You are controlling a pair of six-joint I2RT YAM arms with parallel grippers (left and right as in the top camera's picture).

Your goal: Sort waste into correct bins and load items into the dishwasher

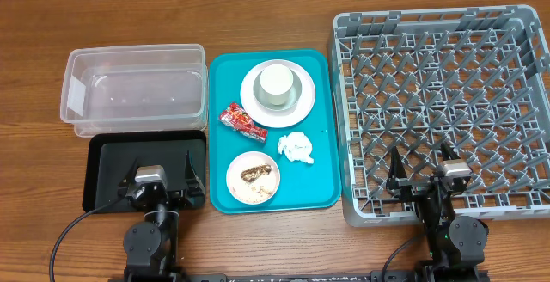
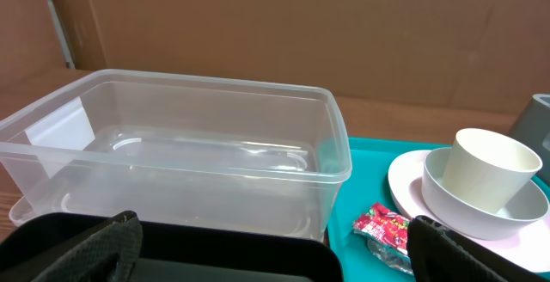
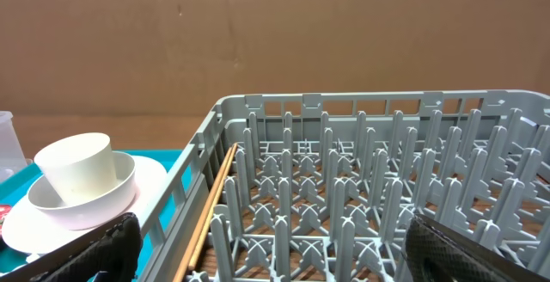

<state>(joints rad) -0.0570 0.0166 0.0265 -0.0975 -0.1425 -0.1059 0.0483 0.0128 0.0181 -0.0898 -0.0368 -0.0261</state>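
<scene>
On the desk (image 1: 258, 7) we see a teal tray (image 1: 322, 127) in the middle. At its far end is a plate (image 1: 248, 93) holding a bowl (image 1: 297, 95) with a cup (image 1: 277, 82) inside. A red wrapper (image 1: 243, 121) and a crumpled napkin (image 1: 296, 146) lie mid-tray, and a small dish (image 1: 234, 179) of food scraps sits at the near end. To the left are a clear tub (image 1: 137, 52) and, nearer, a black tray (image 1: 94, 174). The grey dish rack (image 1: 430, 17) stands on the right. The left pincer (image 1: 163, 177) hangs released over the black tray. The right pincer (image 1: 423, 170) hangs released over the rack's near edge. Neither holds anything.
</scene>
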